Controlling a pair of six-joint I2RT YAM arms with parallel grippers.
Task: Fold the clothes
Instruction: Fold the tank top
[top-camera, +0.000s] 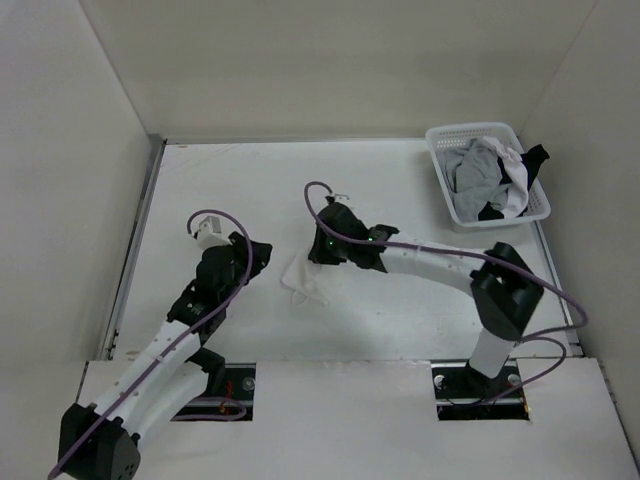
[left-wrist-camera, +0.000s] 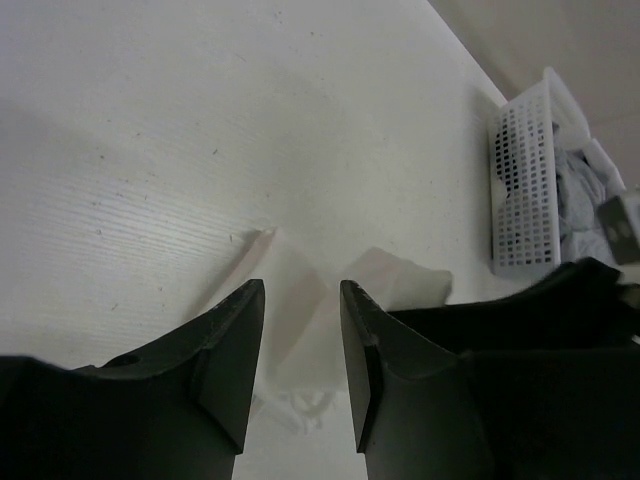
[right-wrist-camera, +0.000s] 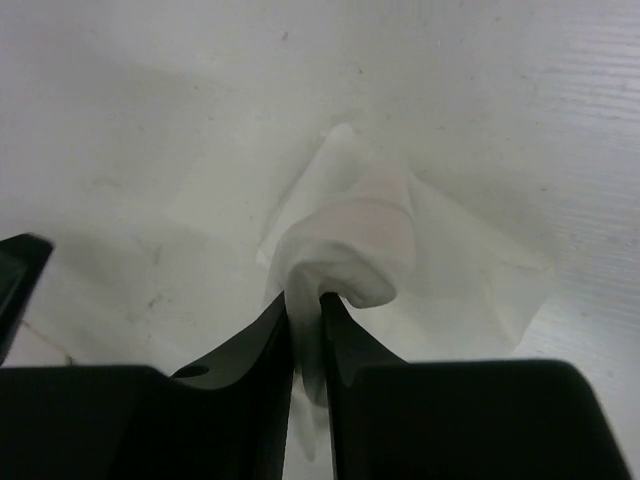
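The clothes (top-camera: 303, 276), a small thin white garment, lie crumpled on the white table between the two arms. My right gripper (right-wrist-camera: 306, 298) is shut on a raised fold of the clothes (right-wrist-camera: 350, 250), the fabric pinched between its fingers and curling over their tips. In the top view that gripper (top-camera: 322, 252) sits on the garment's far right part. My left gripper (left-wrist-camera: 302, 288) stands open just to the left of the clothes (left-wrist-camera: 300, 300), which show through its gap with nothing between its fingers. From above, the left gripper (top-camera: 262, 255) is a short way from the cloth.
A white lattice basket (top-camera: 442, 170) holding grey, white and black garments stands at the back right, also seen as the basket (left-wrist-camera: 520, 190) in the left wrist view. Walls close in the table on three sides.
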